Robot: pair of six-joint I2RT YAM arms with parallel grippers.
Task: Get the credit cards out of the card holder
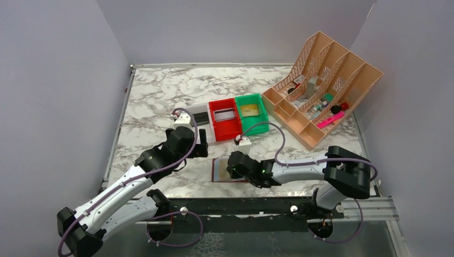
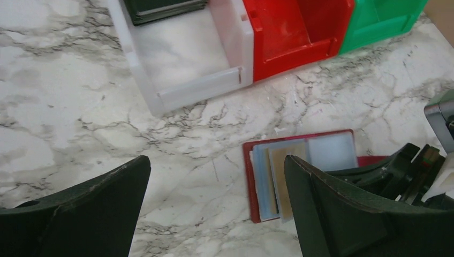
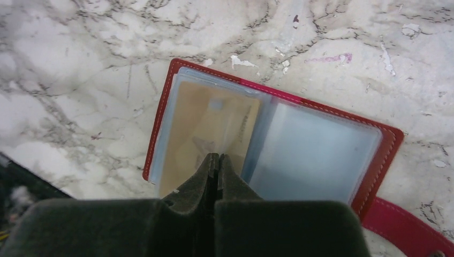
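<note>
the card holder (image 3: 316, 155) lies open and flat on the desk (image 1: 160, 96), lower middle of the top view: a stitched dark-red cover with glossy pale-blue sleeves, a gold card (image 3: 209, 128) showing through the left one. the desk is scuffed, veined white-and-grey marble print, walled by plain grey panels (image 1: 53, 80). the right pincer (image 3: 217, 159) has its fingers pressed together at that sleeve's near edge; we cannot tell whether it grips the card. the left pincer (image 2: 214, 166) hangs spread wide, left of the holder. above sit a translucent white bin (image 2: 203, 88), a red bin (image 1: 225, 120) and a green bin (image 1: 254, 115); upper right, a peach lattice organiser (image 1: 326, 80).
</note>
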